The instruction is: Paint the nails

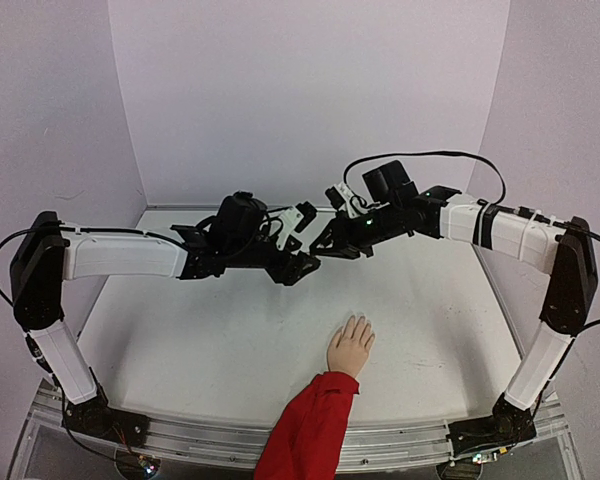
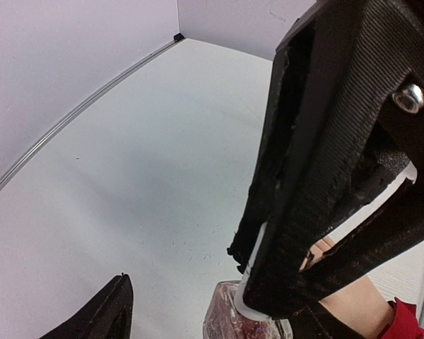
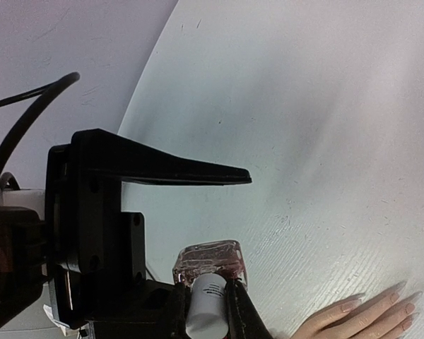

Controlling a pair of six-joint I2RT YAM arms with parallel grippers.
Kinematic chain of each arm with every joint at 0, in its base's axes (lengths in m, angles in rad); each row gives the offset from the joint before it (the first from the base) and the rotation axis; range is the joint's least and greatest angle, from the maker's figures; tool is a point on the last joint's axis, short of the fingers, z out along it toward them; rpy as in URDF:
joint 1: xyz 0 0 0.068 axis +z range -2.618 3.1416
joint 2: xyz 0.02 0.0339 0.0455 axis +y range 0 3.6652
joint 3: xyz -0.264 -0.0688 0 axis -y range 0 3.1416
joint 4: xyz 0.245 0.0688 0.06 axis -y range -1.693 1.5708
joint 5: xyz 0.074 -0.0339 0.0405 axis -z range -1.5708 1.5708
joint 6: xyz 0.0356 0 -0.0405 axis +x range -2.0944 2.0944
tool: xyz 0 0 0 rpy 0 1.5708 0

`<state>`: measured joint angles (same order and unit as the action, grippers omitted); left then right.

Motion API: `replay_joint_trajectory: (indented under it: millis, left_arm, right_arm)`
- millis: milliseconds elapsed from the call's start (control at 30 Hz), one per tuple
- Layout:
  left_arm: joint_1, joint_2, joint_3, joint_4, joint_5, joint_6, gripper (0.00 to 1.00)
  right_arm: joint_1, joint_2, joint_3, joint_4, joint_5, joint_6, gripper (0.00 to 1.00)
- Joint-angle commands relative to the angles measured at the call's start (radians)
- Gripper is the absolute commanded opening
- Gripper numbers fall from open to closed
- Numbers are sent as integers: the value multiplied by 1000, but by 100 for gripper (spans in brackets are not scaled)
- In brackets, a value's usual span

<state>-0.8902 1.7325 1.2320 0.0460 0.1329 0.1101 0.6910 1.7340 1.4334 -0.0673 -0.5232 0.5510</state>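
Lying flat on the white table, the mannequin hand sits at lower centre of the top view, a little right of the middle and close to the front rail. Its red sleeve runs off the bottom edge of the frame. The long axis goes from lower left at the sleeve to upper right at the fingertips, so the fingers point up the frame towards the back wall, leaning slightly right. The back of the hand faces up, and the nails show pale at the finger ends in the lower right corner of the right wrist view.

Both arms meet in mid-frame, above the fingertips in the picture and apart from them. The right gripper is clamped on the white cap of a small bottle of pinkish glass. The left gripper has its jaws apart. Its one visible finger stands clear of the bottle's side, and the other finger is hidden behind the right gripper.

Bare table spreads to the left and right of the hand. Side walls close in at the left and right edges, and the back wall meets the table at the top.
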Motion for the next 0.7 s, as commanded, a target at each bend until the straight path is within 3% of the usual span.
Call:
replay_joint_trajectory:
  millis: [0,467,667]
  left_arm:
    - [2,-62,-19,54,10,20,70]
    - [2,-60,-6,52,-7,36,61]
    - [1,-52,10,51,-10,48,49]
  right_arm:
    - [8,-15,45,18,11,3,0]
    - [8,-1,57,17,-2,0,0]
    - [10,-3,54,18,-2,-2,0]
